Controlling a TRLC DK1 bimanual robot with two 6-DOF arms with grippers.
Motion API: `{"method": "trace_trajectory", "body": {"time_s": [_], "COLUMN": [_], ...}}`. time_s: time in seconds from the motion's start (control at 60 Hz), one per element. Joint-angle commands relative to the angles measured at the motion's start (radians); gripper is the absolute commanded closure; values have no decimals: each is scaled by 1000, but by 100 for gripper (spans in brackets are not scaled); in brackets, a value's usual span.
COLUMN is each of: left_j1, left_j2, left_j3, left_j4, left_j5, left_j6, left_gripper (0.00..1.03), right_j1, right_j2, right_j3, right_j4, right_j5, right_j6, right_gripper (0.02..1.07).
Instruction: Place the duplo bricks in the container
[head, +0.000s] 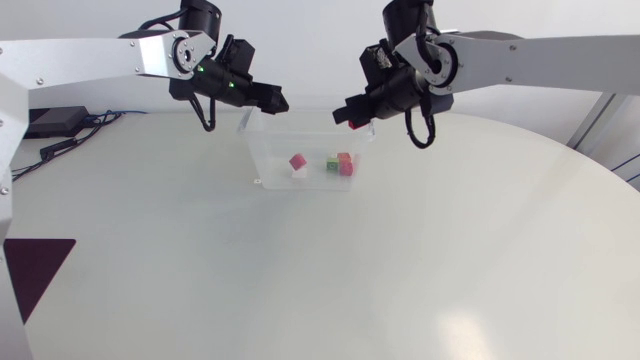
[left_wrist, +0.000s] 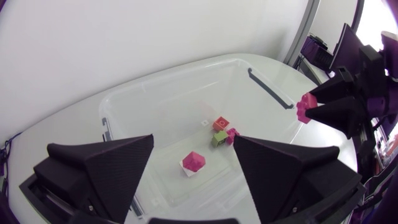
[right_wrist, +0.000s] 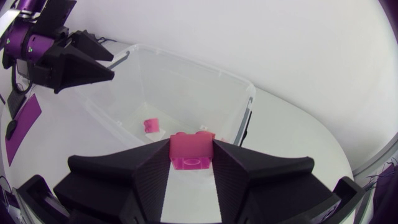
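Right gripper (head: 355, 116) grasping a pink duplo brick (right_wrist: 192, 149) above the clear container (head: 258, 160) rim — left gripper (head: 279, 102) released, empty, over the opposite rim — several bricks (head: 339, 164) inside.

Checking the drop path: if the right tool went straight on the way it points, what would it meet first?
Probably the floor of the container, near the loose brick: the right tool, shut on a pink brick, points down into it. Depth is unclear.
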Motion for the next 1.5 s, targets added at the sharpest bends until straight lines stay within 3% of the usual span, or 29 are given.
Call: {"method": "trace_trajectory", "body": {"time_s": [0.0,0.217,0.267,0.333,0.367,0.467,0.6,0.7,0.867,1.05,1.3,1.483], "left_j1": [9,11,8,8,8,12,32,81,140,221,246,282], "left_j2": [-85,-286,-328,-384,-412,-489,-601,-702,-837,-983,-1197,-1311], "left_j3": [4,-137,-176,-233,-260,-344,-478,-575,-710,-886,-1081,-1207], "left_j4": [3,-18,-21,-21,-21,-12,40,48,76,132,229,257], "left_j5": [-17,-46,-62,-86,-98,-154,-155,-155,-190,-203,-352,-362], "left_j6": [-24,-14,-3,8,16,51,134,163,217,236,235,233], "left_gripper": [3,3,3,3,3,3,3,3,3,3,3,3], "right_j1": [-1,6,12,20,22,23,15,11,2,-32,-127,-207], "right_j2": [39,165,191,214,214,179,81,-47,-219,-441,-760,-990], "right_j3": [76,202,212,212,206,165,82,-54,-222,-429,-689,-872], "right_j4": [17,18,17,17,15,43,60,152,202,239,275,285], "right_j5": [4,1,6,12,18,36,67,118,188,213,231,228], "right_j6": [16,16,17,17,19,20,16,-40,-92,-96,-152,-170], "right_gripper": [79,73,56,16,6,7,7,7,7,7,7,7]}}
